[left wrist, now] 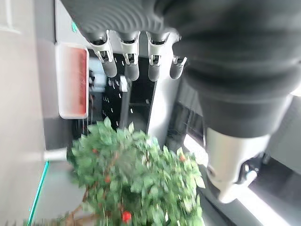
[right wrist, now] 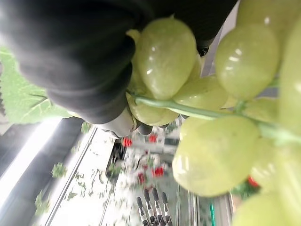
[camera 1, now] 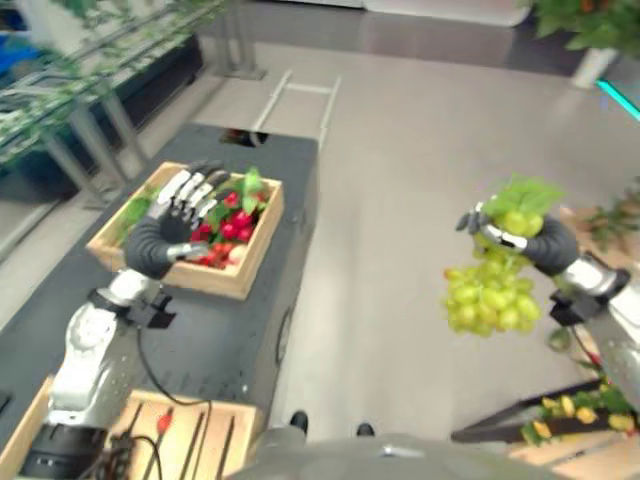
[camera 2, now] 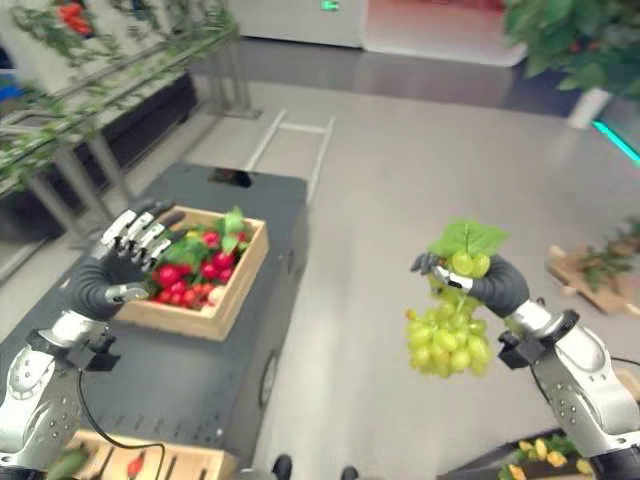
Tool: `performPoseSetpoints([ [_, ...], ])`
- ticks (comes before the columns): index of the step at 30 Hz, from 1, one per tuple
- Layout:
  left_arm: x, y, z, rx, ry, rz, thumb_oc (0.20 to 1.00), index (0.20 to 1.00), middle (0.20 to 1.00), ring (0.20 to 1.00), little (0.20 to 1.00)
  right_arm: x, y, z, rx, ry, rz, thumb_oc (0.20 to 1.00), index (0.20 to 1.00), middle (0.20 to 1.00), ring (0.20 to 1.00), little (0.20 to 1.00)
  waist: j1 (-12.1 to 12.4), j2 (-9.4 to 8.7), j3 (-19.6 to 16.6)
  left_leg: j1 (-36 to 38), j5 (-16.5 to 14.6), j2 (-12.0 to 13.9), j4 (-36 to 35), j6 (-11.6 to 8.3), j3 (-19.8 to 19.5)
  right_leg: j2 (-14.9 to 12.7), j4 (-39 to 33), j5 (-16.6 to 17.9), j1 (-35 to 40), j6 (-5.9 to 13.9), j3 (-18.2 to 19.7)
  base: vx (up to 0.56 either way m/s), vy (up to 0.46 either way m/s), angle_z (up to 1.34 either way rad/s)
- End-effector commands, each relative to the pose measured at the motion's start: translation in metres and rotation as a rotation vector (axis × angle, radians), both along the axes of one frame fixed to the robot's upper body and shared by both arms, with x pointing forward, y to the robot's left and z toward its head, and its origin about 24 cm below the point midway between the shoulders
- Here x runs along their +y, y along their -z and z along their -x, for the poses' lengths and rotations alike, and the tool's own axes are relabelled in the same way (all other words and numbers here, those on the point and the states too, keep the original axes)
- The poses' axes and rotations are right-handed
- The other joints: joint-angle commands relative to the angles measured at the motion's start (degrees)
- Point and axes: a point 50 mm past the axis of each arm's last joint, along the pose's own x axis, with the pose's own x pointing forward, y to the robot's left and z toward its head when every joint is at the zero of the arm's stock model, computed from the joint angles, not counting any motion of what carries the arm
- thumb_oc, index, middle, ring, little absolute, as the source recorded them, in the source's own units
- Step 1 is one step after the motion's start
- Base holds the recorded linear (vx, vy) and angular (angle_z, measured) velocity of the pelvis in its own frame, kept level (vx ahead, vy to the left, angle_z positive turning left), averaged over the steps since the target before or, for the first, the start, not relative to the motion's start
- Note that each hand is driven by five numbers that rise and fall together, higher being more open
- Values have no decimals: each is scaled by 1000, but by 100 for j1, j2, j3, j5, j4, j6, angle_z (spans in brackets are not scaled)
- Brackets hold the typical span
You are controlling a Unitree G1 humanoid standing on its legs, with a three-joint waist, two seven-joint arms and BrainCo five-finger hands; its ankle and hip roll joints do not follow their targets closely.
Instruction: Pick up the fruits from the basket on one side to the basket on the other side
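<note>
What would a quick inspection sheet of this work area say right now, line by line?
Surface: a dark table at the robot's left, with grey floor beside it.
Job's things: a wooden basket on the table holds red fruit and green leaves. A bunch of green grapes with a leaf hangs in the air over the floor. A second basket with yellow fruit sits low at the robot's right.
Clutter: a slatted wooden crate with a little produce at the table's near edge.
Hands: the left hand hovers over the wooden basket, fingers straight. The right hand grips the grapes at the top.
Cables: a black cable hangs from the left arm.
Surroundings: leafy plants and metal railings around the floor.
</note>
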Motion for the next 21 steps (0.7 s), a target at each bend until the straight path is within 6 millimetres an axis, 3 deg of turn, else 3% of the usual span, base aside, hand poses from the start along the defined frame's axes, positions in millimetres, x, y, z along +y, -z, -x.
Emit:
performPoseSetpoints([
  [1,6,-32,1,-183,-41,-25,1000,1000,1000,1000,1000,1,-42,-9,-220,-3,-9,200,200,200,200,200,90,-1,-108,161,-490,-51,119,-60,363,162,-241,-16,369,304,274,-32,160,-89],
  [5,9,-37,0,-208,-64,-21,1000,1000,1000,1000,1000,-1,-41,-11,-217,13,-15,200,200,200,200,200,27,55,-156,250,-520,-28,11,0,721,98,-162,101,177,453,531,-42,165,-84],
  [8,7,-41,-2,-234,-67,-17,1000,1000,1000,1000,1000,-3,-40,-12,-220,39,-16,200,200,200,200,200,-153,106,-131,293,-545,-23,-76,24,1197,12,-214,432,-150,651,691,-82,122,-67],
  [11,6,-46,-2,-258,-77,-21,1000,1000,1000,1000,1000,1,-41,-15,-234,37,-33,200,200,200,200,200,-31,201,-54,243,-541,109,-92,1,1550,-177,-31,356,-381,635,-77,-116,33,-125],
  [13,4,-46,-3,-265,-75,-20,1000,1000,1000,1000,1000,-1,-39,-14,-226,47,-34,200,200,200,200,200,28,253,-55,261,-539,166,-93,-10,1694,-343,230,120,-286,481,-926,-65,2,-80],
  [14,4,-47,-3,-269,-74,-17,1000,1000,1000,1000,1000,-2,-40,-13,-228,50,-32,200,200,200,200,200,72,270,-70,281,-561,198,-82,-19,1762,-464,342,2,-195,399,-1385,-74,-47,-65],
  [15,4,-48,-2,-266,-74,-22,1000,1000,1000,1000,1000,-1,-40,-13,-227,42,-40,200,200,200,200,200,246,304,-141,325,-577,297,-96,-58,2065,-711,520,-180,-7,275,-2467,-44,-45,-65],
  [16,4,-48,-2,-266,-74,-22,1000,1000,1000,1000,1000,-1,-40,-13,-227,42,-40,200,200,200,200,200,239,302,-138,330,-575,294,-100,-59,2058,-715,526,-186,-3,276,-2473,30,-63,-68],
  [17,5,-49,-2,-270,-75,-25,1000,1000,1000,1000,1000,0,-41,-14,-229,37,-36,200,200,200,200,200,349,304,-207,422,-674,321,-175,-102,2155,-836,556,-305,186,344,-2880,24,-88,-89],
  [18,4,-48,-2,-264,-74,-26,1000,1000,1000,1000,1000,3,-41,-16,-229,27,-41,200,200,200,200,200,461,265,-275,432,-659,328,-233,-124,2352,-949,326,-203,340,401,-3302,15,-125,-105],
  [19,3,-46,-2,-258,-72,-30,1000,1000,1000,1000,1000,4,-39,-17,-221,21,-49,200,200,200,200,200,474,253,-296,475,-622,355,-309,-130,2463,-942,165,-95,352,436,-3391,-35,-147,-125],
  [21,4,-44,0,-253,-77,-21,1000,1000,1000,1000,1000,6,-39,-16,-220,9,-42,200,200,200,200,200,440,263,-366,537,-629,379,-368,-107,2562,-841,55,-30,313,486,-3176,43,-171,-80],
])
